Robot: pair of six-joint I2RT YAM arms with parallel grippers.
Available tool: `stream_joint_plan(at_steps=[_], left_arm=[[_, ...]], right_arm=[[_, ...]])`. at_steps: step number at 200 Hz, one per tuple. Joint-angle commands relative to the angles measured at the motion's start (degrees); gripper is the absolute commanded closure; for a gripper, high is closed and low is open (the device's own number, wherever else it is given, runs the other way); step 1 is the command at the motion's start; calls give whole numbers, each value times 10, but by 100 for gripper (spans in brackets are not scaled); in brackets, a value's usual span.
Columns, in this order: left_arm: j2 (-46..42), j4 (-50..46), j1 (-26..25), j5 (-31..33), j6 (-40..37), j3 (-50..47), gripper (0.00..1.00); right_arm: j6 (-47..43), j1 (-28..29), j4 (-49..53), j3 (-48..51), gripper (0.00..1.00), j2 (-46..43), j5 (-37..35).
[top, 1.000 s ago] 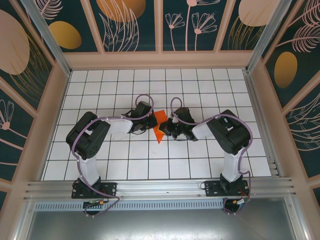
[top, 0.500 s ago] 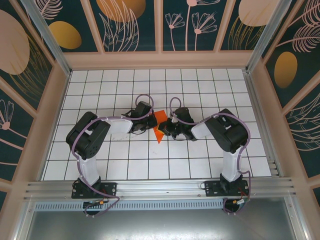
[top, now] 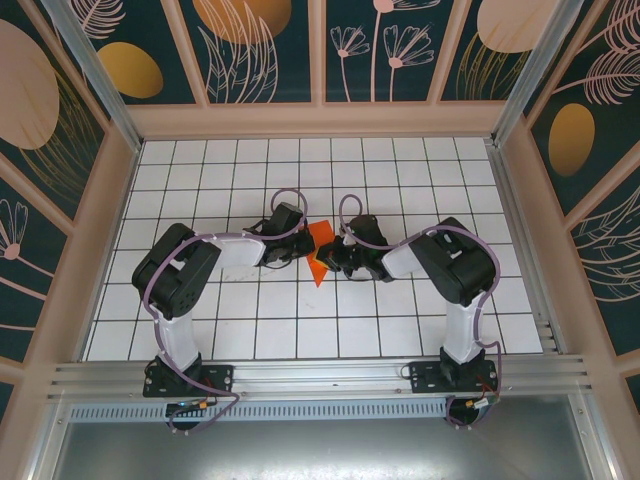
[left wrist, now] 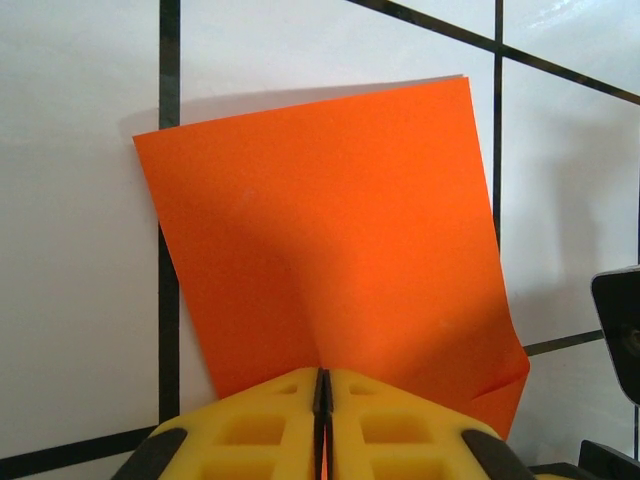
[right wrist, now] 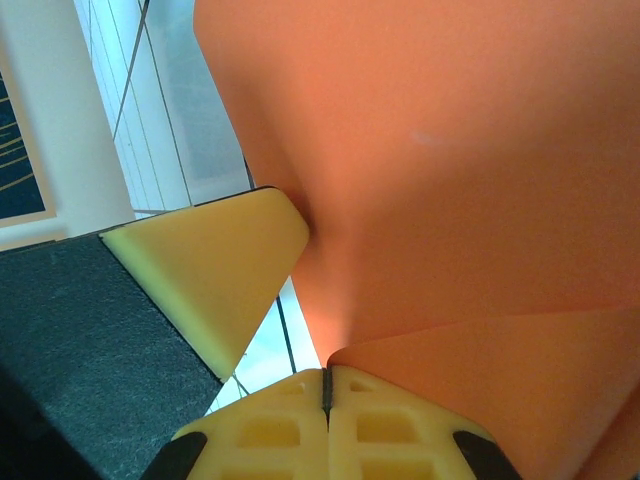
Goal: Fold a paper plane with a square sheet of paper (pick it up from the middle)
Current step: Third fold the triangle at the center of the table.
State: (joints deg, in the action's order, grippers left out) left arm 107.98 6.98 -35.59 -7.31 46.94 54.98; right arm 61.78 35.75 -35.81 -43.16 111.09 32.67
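Where the two arms meet over the middle of the white tiled table (top: 400,180), the overhead view shows the square sheet of paper (top: 320,238) held up between them, orange-red and partly folded. From up there it reads as a narrow shape whose long axis runs from the far side toward the near edge. Its wider end is farther away and it tapers to a point aimed at the near rail. The left gripper (top: 303,250) comes at it from the left and the right gripper (top: 327,262) from the right, both touching the paper. At that size I cannot tell how either claw stands.

From the left wrist, the left gripper (left wrist: 322,385) has its yellow fingers pressed together with the sheet (left wrist: 330,230) nipped in the seam. The paper fans away from the tips over the tiles (left wrist: 80,250). Its far edge is tilted, higher on the right, and a soft crease runs up from the pinch. The corner (left wrist: 505,385) nearest the fingers on the right is bent over. A dark part (left wrist: 620,310) sits at the right edge, too cropped to make out.

From the right wrist, the right gripper (right wrist: 326,385) is likewise closed, tips meeting on the sheet's edge. The orange paper (right wrist: 450,150) spreads up and to the right, with a fold line slanting off to the right from the pinch. It is too close to judge its outline or heading. One pale yellow finger (right wrist: 215,270) of the left claw, on its black body, presses the paper from the left, with tiles (right wrist: 150,130) behind
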Motion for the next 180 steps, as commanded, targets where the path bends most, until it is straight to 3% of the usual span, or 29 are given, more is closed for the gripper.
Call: stream_joint_plan(at_steps=[1,44,97,134,180], left_arm=[[-20,-32,2,20,15,3,83],[-76,-17,34,31,45,-32,75],[-118,16,47,10,50,-73,71],[-83,92,47,-76,47,-73,79],[-30,100,47,-97,50,-45,86]], right_arm=[[-18,4,17,-14,94,20,-13],[-14,4,19,-11,90,27,-16],[-17,6,30,-9,86,20,-28],[-17,6,27,-10,90,19,-27],[-13,6,21,-9,93,17,-29]])
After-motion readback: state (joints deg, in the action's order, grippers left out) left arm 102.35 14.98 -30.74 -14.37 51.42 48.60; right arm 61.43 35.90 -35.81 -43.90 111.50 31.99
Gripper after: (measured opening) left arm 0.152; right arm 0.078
